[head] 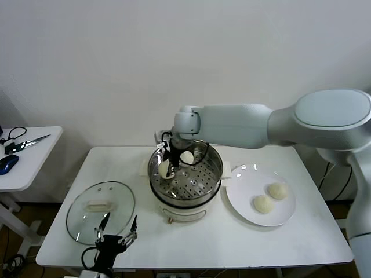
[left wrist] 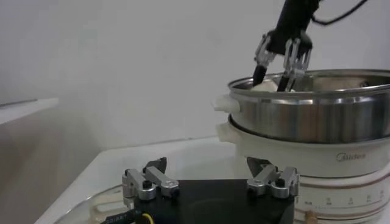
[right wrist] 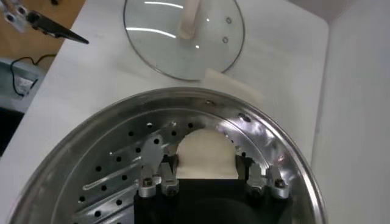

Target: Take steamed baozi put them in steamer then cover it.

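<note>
Cream-white round dough bun (right wrist: 205, 152) sits clamped in the right gripper (head: 168, 166), low at the shiny steel steamer's (head: 215, 168) nine o'clock. Left gripper (head: 116, 229) hangs open at six o'clock of the clear glass lid (head: 81, 211).

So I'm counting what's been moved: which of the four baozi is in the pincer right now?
The baozi at the steamer's left inner wall, clamped in the right pincer. Another lies loose on the tray; two remain on the plate.

The right arm (head: 278, 124) has smooth, rounded, pale grey-white shells with bulbous joints. The right gripper (head: 171, 164) is black, with thin black cables. The left gripper (left wrist: 210, 182) has a black body, silver metal finger mounts with dark screws, and a yellow cable.
</note>
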Robot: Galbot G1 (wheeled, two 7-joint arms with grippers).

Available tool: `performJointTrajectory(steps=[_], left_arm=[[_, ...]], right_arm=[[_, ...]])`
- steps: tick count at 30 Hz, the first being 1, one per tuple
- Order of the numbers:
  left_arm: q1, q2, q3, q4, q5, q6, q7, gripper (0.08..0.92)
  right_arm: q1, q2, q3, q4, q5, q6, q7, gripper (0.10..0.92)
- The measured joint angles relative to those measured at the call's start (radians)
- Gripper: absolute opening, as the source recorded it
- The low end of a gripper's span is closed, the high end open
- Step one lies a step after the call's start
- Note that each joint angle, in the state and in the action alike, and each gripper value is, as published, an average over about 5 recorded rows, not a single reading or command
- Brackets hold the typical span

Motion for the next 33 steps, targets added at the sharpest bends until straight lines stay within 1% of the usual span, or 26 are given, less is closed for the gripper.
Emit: performJointTrajectory(steps=[2, 4, 9, 12, 16, 20, 26, 33], left_arm=[[0.0, 0.0, 0.0, -0.001, 0.0, 0.001, 0.0, 0.823], [0.001, -0.001, 0.0, -0.002, 0.0, 0.001, 0.0, 0.823], [0.001, -0.002, 0.001, -0.003, 0.002, 0.002, 0.0, 0.823], [0.003, -0.002, 0.003, -0.005, 0.005, 0.002, 0.0, 0.823], [0.004, -0.003, 0.007, -0.007, 0.011, 0.002, 0.0, 0.823], [0.003, -0.004, 0.014, -0.012, 0.016, 0.002, 0.0, 0.823], [-0.002, -0.005, 0.019, -0.021, 0.017, 0.008, 0.0, 0.823], [-0.017, -0.004, 0.02, -0.019, 0.017, 0.015, 0.001, 0.823]], right_arm=[[-0.009, 0.004, 0.003, -0.007, -0.004, 0.0, 0.003, 0.633], [-0.016, 0.005, 0.006, -0.011, -0.008, -0.001, 0.006, 0.65], [-0.019, -0.001, 0.013, -0.008, -0.023, 0.006, 0.007, 0.771], [-0.002, -0.019, 0.014, 0.005, -0.028, 0.019, -0.004, 0.814], [0.051, -0.065, 0.005, 0.036, -0.026, 0.044, -0.037, 0.822], [0.13, -0.147, -0.021, 0.088, -0.021, 0.073, -0.09, 0.823], [0.269, -0.323, -0.108, 0.196, -0.04, 0.112, -0.172, 0.823], [0.348, -0.54, -0.229, 0.298, -0.127, 0.129, -0.209, 0.823]])
